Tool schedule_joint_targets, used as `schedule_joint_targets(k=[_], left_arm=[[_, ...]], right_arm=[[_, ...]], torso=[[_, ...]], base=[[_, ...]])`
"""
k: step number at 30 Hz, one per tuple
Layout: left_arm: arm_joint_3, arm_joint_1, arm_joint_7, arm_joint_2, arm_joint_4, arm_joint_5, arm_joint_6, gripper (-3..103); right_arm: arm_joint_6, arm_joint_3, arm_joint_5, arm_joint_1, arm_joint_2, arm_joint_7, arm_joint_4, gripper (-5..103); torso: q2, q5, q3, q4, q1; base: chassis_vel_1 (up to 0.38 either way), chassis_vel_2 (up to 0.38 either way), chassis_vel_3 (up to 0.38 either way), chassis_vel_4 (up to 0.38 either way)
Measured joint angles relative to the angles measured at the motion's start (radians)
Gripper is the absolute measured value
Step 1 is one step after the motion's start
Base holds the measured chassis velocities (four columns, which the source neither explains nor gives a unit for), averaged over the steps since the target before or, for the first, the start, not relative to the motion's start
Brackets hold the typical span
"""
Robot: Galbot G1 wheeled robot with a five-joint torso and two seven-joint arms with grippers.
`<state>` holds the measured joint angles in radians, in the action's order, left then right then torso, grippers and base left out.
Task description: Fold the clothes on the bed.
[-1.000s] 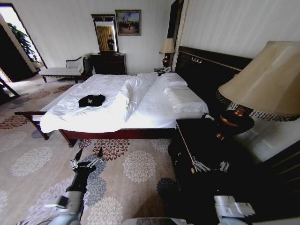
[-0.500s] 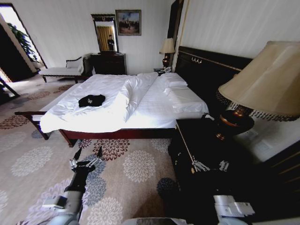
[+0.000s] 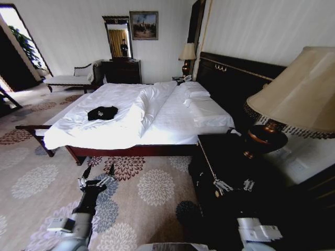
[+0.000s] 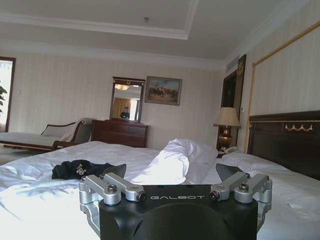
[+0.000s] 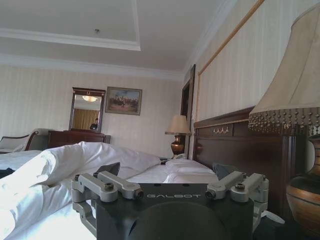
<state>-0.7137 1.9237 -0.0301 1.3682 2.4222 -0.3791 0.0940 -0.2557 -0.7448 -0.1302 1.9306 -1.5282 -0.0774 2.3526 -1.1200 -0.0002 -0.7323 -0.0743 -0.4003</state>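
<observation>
1. My left tool [image 3: 97, 175] hangs low over the patterned carpet [image 3: 152, 188], short of the bed's near edge. Fingers spread apart, nothing between them.
2. In the left wrist view the same tool [image 4: 172, 172] points across the mattress, fingers wide, nothing held.
3. My right tool [image 3: 234, 185] sits above the dark nightstand [image 3: 230, 162], beside the brass lamp [image 3: 293, 104]. In the right wrist view [image 5: 167, 172] its fingers are also apart and hold nothing.
4. The black T-shirt [image 3: 102, 112] lies bunched on the bed [image 3: 172, 125], on the flat white sheet at the foot-end half, on my left side of the rumpled duvet ridge [image 3: 144, 107].
5. Relative to the left tool: shirt is ahead and up on the mattress, well apart, roughly in line with the arm. No contact.
6. Left wrist view puts the shirt [image 4: 75, 169] just past the tool's one finger, farther off on the sheet.
7. Relative to the right tool: shirt is far across the bed, beyond the duvet ridge.
8. Pillows [image 3: 201, 102] lie against the dark headboard [image 3: 235, 78], well apart from the shirt.
</observation>
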Motion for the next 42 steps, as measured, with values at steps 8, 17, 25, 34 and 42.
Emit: schedule_joint_targets(k=[8, 17, 25, 34, 42], left_arm=[[0.002, -0.001, 0.000, 0.000, -0.009, 0.000, 0.002, 100], [0.005, 0.006, 0.000, 0.003, 0.001, -0.017, 0.002, 100], [0.006, 0.002, 0.000, 0.005, -0.002, -0.016, 0.001, 100], [0.007, 0.010, 0.000, 0.012, -0.002, -0.011, 0.004, 100], [0.007, 0.012, 0.000, 0.017, -0.002, -0.006, 0.005, 100]], right_arm=[[-0.002, -0.001, 0.000, -0.001, -0.002, 0.000, -0.003, 100], [-0.003, 0.001, 0.000, -0.002, -0.004, 0.000, -0.005, 100], [-0.002, 0.001, -0.001, -0.002, -0.006, 0.001, -0.002, 100], [-0.002, 0.005, -0.003, -0.002, -0.006, 0.002, -0.002, 100], [-0.004, 0.007, -0.004, -0.003, -0.006, 0.002, -0.004, 100]], torso=[[0.000, 0.0002, 0.000, 0.0000, 0.000], [0.000, 0.0000, 0.000, 0.0000, 0.000], [0.000, 0.0000, 0.000, -0.0001, 0.000], [0.000, 0.0000, 0.000, 0.0000, 0.000], [0.000, 0.0001, 0.000, 0.0000, 0.000]], base=[[-0.175, 0.157, 0.170, -0.151], [-0.153, 0.142, 0.148, -0.142], [-0.129, 0.134, 0.118, -0.130], [-0.147, 0.146, 0.143, -0.149], [-0.151, 0.145, 0.153, -0.157]])
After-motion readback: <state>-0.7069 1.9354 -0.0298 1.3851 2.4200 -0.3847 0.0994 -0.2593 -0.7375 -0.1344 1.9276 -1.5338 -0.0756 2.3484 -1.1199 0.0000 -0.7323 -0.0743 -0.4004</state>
